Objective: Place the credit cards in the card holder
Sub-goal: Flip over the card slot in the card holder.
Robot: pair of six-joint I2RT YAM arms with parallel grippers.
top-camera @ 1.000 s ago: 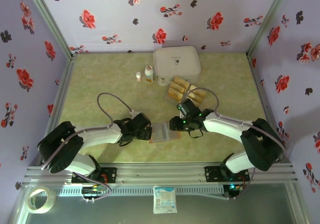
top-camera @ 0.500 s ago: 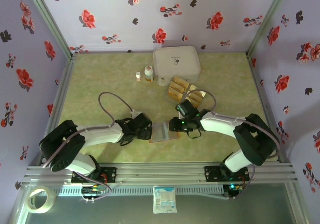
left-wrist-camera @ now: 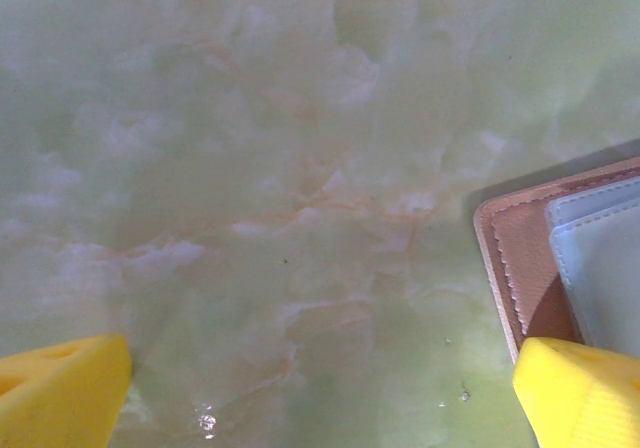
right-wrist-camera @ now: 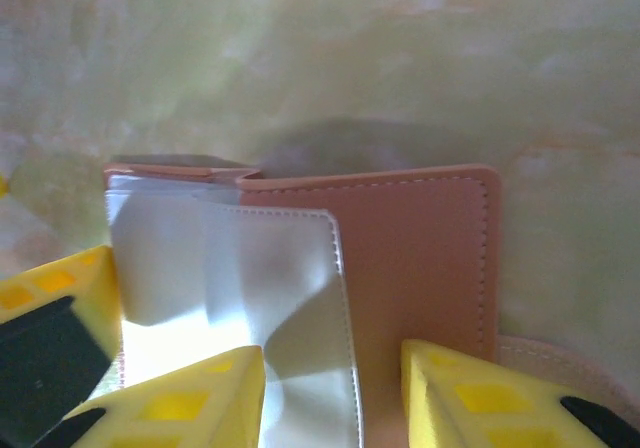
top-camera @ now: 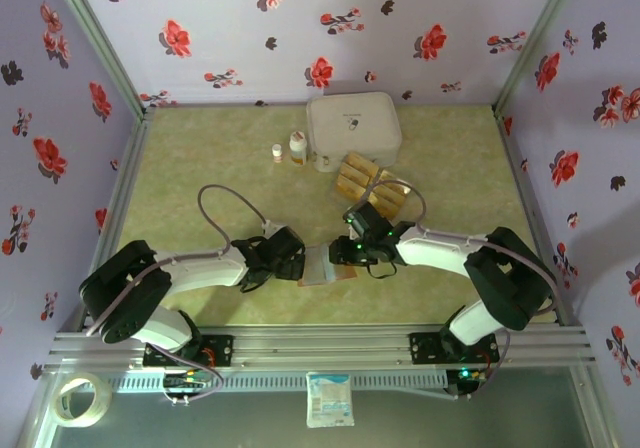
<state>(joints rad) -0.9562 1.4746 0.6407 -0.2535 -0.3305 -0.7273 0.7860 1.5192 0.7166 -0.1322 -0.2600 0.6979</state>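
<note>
Card holder (top-camera: 325, 266) open at near centre of table (top-camera: 200, 168), no card seen inside; credit cards (top-camera: 372, 183) stacked farther right, all still to load. Left fingers (left-wrist-camera: 575, 393) spread wide beside it; right fingers (right-wrist-camera: 190, 398) half-spread over lining, empty.

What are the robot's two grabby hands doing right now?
Left gripper: open, holding nothing.
Right gripper: half-shut over the card holder; grip cannot be told.

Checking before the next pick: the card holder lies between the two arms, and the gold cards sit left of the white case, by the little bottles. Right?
Not quite. The card holder does lie between the arms, but the credit cards sit in front of the white case, toward its right; the little bottles stand on its left. The top external view shows this.
</note>
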